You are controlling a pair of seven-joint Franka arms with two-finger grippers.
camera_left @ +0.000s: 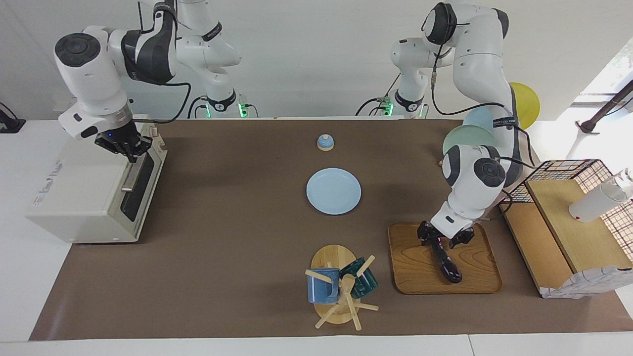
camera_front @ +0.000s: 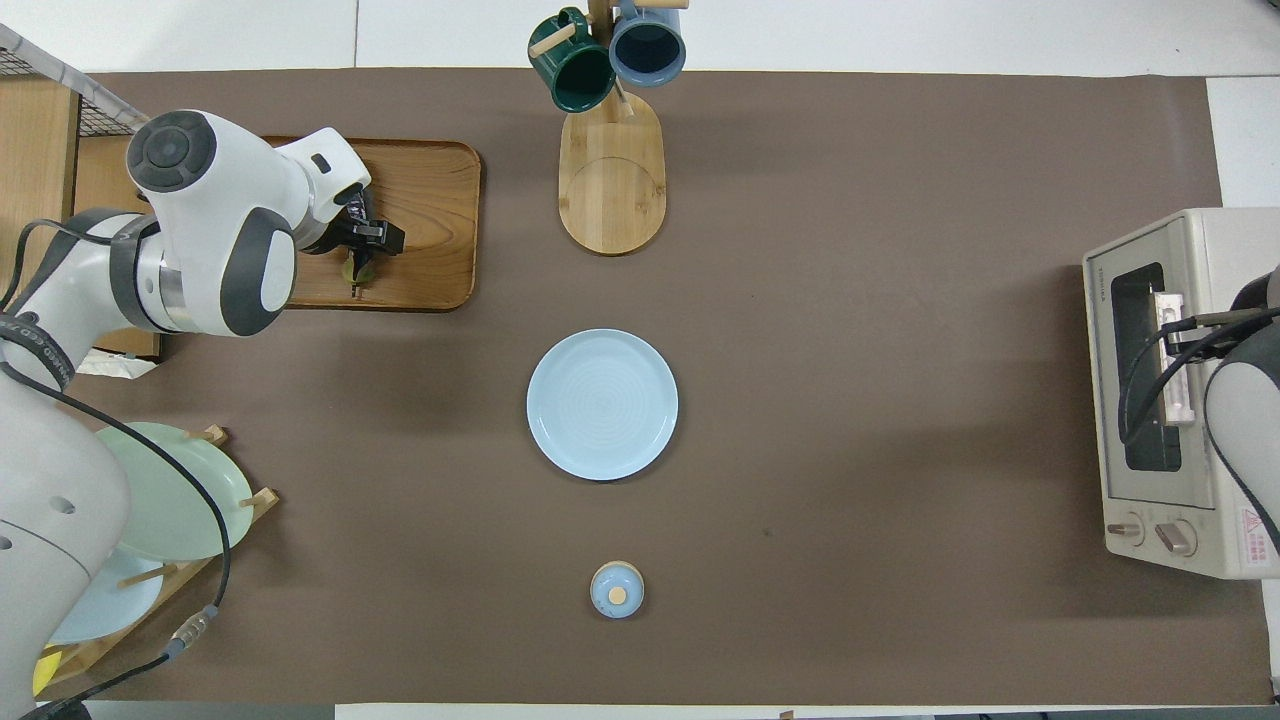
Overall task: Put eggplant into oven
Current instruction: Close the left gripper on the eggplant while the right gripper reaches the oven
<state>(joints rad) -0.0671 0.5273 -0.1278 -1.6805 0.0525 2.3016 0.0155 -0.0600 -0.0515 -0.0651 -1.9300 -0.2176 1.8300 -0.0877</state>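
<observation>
**Left gripper at the eggplant on the tray, right gripper at the oven door**

Taking the pale blue plate (camera_left: 333,191) in the middle of the counter (camera_left: 237,257) as the landmark, the nearest thing to the robots is a small blue lidded pot (camera_left: 325,142), which sits closer to them than the plate.

Toward the right arm's end of the counter from the plate stands the oven (camera_left: 84,198), its dark glass door facing the plate and closed. The right gripper (camera_left: 129,148) is down at the top edge of that door, by the metal bar handle (camera_left: 131,174); its fingers are closed, though whether on anything cannot be told.

Farther from the robots than the plate, toward the left arm's end, lies a wooden tray (camera_left: 410,267). The eggplant (camera_left: 445,264) lies on this tray, pointing away from the robots. The left gripper (camera_left: 439,240) is lowered over the eggplant's nearer end, its fingers spread to either side of it and not yet closed on it.

Farthest from the robots, past the plate, a wooden mug stand (camera_left: 332,257) carries a blue mug (camera_left: 322,286) and a dark green mug (camera_left: 360,280).
</observation>
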